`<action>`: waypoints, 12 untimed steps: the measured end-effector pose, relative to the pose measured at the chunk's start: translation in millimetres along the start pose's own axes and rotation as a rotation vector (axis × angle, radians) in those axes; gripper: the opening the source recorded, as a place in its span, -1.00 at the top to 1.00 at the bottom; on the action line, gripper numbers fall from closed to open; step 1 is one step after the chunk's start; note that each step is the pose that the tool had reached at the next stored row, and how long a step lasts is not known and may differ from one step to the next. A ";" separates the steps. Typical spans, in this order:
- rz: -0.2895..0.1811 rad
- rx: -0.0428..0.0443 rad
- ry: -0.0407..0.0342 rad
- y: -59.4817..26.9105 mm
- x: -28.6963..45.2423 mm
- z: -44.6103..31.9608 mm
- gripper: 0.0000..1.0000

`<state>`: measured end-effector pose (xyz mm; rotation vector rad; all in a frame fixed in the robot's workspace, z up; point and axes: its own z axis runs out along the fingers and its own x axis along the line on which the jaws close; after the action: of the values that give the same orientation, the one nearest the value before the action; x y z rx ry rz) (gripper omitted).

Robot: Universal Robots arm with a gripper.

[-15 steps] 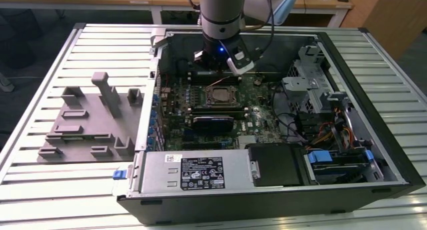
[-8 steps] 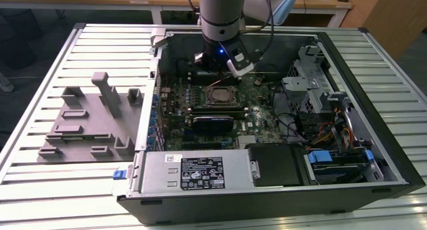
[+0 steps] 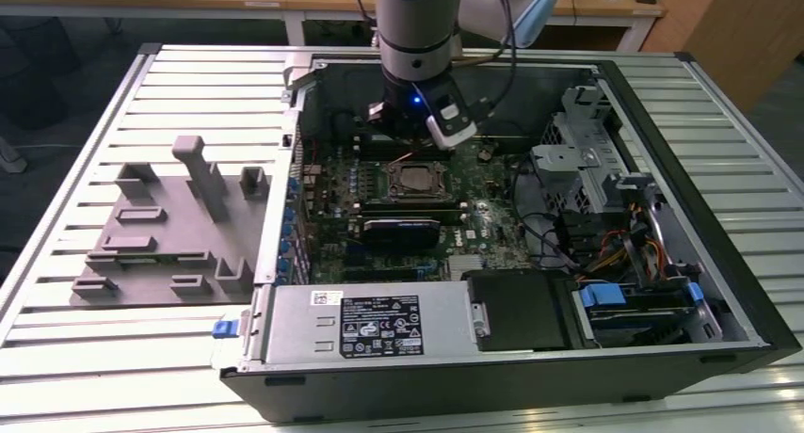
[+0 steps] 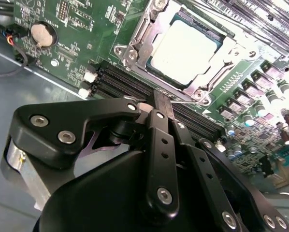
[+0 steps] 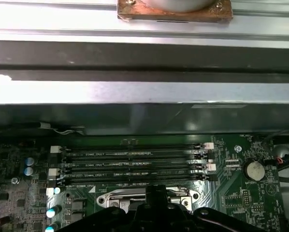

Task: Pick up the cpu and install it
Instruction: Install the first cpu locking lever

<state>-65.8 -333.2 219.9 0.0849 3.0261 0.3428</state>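
- judging by how things lie, the cpu (image 4: 182,52) already sits in the socket (image 4: 135,46) on the motherboard (image 4: 77,29), its pale metal top plate showing inside the metal frame in the second wrist view.
- the gripper (image 4: 162,104) hangs just above the memory slots (image 4: 125,79) beside the socket, fingers pressed together with nothing between them.
- in the exterior view the arm (image 3: 415,38) stands over the middle of the open computer case (image 3: 703,292), towards its far edge.
- the grey plastic tray (image 3: 151,231) lies outside the case, by its wall on the exterior view's left.
- what seems left: whether the socket frame is latched i cannot tell.
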 end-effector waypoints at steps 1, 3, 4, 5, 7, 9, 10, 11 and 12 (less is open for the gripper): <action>0.007 0.0009 -0.0017 0.0 -0.2 0.5 0.79; 0.020 0.0028 -0.0050 0.3 -0.6 1.4 0.79; 0.026 0.0044 -0.0066 0.7 -0.7 1.9 0.79; 0.031 0.0064 -0.0081 1.2 -0.7 2.3 0.79; 0.041 0.0109 -0.0115 2.3 -0.6 3.2 0.79; 0.051 0.0155 -0.0148 3.4 -0.5 4.1 0.79; 0.056 0.0181 -0.0166 3.9 -0.5 4.5 0.79; 0.061 0.0203 -0.0184 4.4 -0.4 4.9 0.79; 0.066 0.0221 -0.0201 4.9 -0.3 5.3 0.79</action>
<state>-64.7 -327.4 215.9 0.1887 3.0128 0.3119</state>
